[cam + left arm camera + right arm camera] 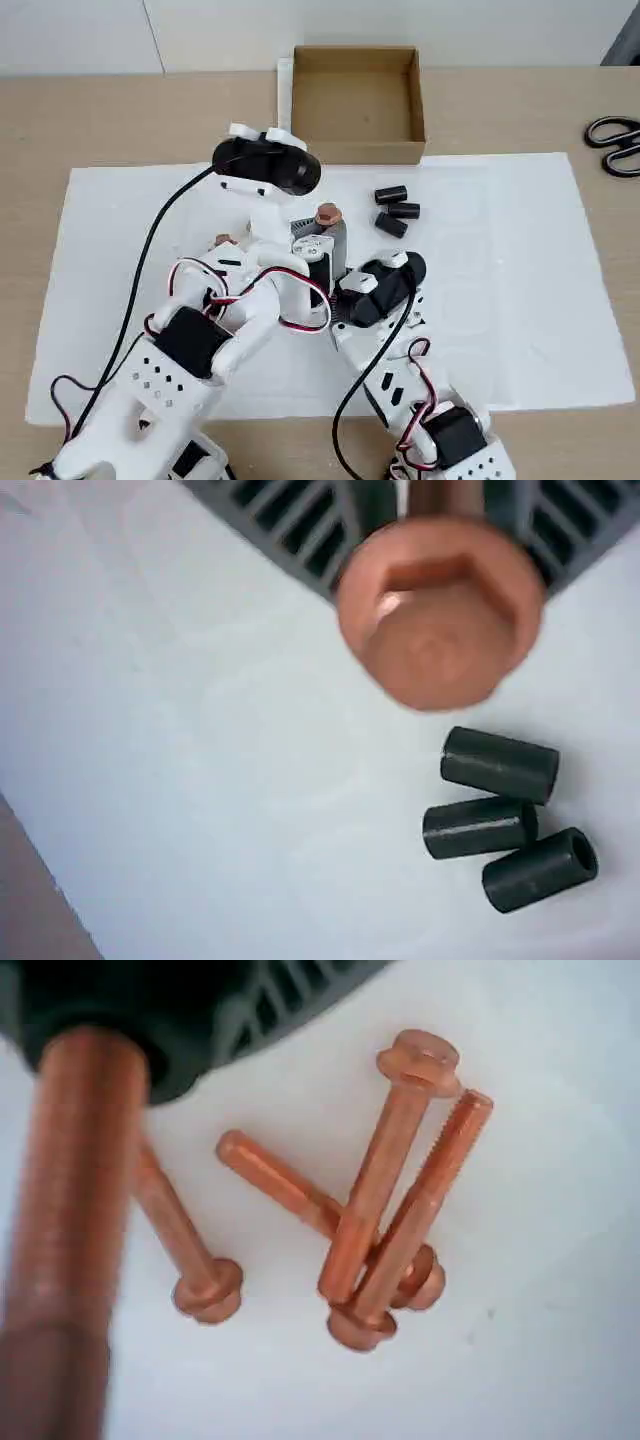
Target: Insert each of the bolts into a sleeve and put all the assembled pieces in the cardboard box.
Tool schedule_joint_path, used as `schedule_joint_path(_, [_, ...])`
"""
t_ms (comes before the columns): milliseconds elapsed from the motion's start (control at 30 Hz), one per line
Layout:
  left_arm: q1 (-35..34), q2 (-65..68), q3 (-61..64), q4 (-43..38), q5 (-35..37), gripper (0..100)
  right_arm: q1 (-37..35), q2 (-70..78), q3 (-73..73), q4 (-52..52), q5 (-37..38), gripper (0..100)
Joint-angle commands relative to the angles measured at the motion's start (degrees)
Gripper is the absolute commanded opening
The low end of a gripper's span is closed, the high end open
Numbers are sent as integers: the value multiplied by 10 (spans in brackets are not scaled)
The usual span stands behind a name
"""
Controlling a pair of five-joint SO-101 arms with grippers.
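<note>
Left pincer [328, 234] clamped on a bolt [438, 615]; for the right pincer [338, 268], we cannot tell. We judge a tilted bolt may jam in or scatter the loose sleeves [478, 827].

Bolt [440, 620]: copper-toned metal, dull satin sheen, smooth flanged head. Loose bolts [380, 1175]: same metal, threaded shanks rough. Sleeves [500, 765]: black, matt, smooth; plastic or rubber, can't tell. Left end effector [440, 520]: dark grey ribbed plastic, matt. Cardboard box [357, 152]: brown, matt. Sheet [520, 300]: white, matt. Counter [120, 120]: pale wood look.
</note>
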State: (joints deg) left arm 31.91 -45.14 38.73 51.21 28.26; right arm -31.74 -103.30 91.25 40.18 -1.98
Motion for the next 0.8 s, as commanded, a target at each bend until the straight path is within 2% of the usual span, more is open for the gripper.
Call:
schedule_joint_path(0, [1, -16, -1, 0, -3, 6, -2, -7, -6, -15, -4, 4])
schedule_joint_path(567, [-2, -20, -5, -4, -4, 6, -2, -7, -6, -15, -4, 4])
schedule_joint_path(767, [-28, -20, -5, -4, -4, 6, -2, -7, -6, -15, -4, 4])
